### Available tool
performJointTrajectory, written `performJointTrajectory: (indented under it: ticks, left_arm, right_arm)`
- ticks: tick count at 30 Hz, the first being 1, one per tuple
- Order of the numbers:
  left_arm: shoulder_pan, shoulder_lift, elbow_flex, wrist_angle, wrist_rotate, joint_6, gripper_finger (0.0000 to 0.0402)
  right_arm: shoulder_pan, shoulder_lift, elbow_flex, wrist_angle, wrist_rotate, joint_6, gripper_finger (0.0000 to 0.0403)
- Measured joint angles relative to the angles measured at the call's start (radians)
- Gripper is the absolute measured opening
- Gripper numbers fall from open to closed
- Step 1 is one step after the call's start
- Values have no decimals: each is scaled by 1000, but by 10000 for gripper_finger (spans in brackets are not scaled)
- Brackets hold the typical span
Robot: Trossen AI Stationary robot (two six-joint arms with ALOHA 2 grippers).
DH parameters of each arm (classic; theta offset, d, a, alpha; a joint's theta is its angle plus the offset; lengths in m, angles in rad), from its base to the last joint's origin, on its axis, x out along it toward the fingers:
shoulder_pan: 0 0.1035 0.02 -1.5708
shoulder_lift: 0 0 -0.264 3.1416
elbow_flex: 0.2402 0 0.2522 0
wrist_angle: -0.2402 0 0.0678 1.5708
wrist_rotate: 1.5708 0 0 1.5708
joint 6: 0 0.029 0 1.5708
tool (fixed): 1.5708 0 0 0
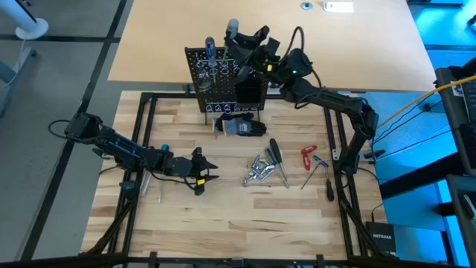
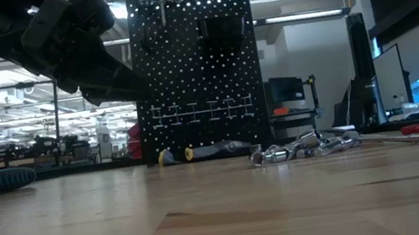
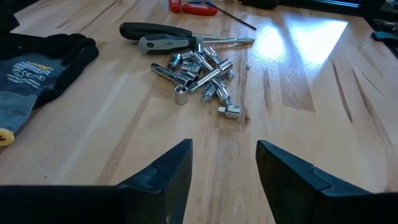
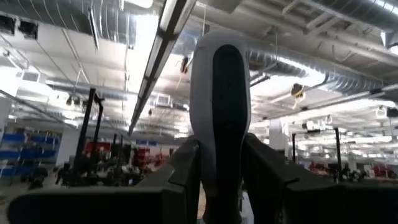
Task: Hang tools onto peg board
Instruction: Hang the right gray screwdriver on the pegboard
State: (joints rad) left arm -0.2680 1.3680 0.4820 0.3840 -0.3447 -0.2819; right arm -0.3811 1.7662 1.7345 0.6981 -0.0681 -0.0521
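Screwdriver held over the peg board: lower it straight

Counter (image 1: pixel 223 223) of pale butcher-block planks carries everything; its grain is smooth and lightly glossy. Near its far edge stands the peg board (image 1: pixel 216 78), an upright black perforated metal panel with pale ring holders and a boxy bin. Above that board's top the right pincer (image 1: pixel 242 41) is clenched on a screwdriver (image 4: pixel 219 99) with a rounded grey and black handle, smooth and bulbous. My judgement: the shaft should stay vertical over a free ring and descend slowly, since a tilted tip would snag on the rim or knock the light panel.

In front of the board lies a soft, dark knitted glove (image 3: pixel 37 62). Toward the middle of the counter sit more slim screwdrivers (image 1: pixel 277 160), then a heap of shiny, hard silver sockets (image 3: pixel 202 68). A red-handled tool (image 1: pixel 308 155) lies nearer the right edge.

Left pincer (image 3: pixel 224 171) hovers released near the left edge, facing the sockets.
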Motion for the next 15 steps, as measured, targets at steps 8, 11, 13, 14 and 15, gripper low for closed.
performJointTrajectory:
  ticks: [8, 11, 13, 14, 15]
  left_arm:
    - [0, 0, 0, -1, 0, 2, 168]
    - [2, 0, 0, -2, -1, 8, 168]
    - [2, 0, 0, -2, -1, 10, 168]
    - [2, 0, 0, -1, -2, 10, 168]
    - [2, 0, 0, -2, -2, 10, 168]
  right_arm:
    - [-7, 2, 0, -49, 5, 0, 99]
    - [-7, -1, 0, -78, 5, -4, 99]
    - [-7, 0, 0, -95, 5, -5, 99]
    - [-7, 0, 0, -101, 5, -5, 99]
    - [-7, 0, 0, -105, 8, -5, 99]
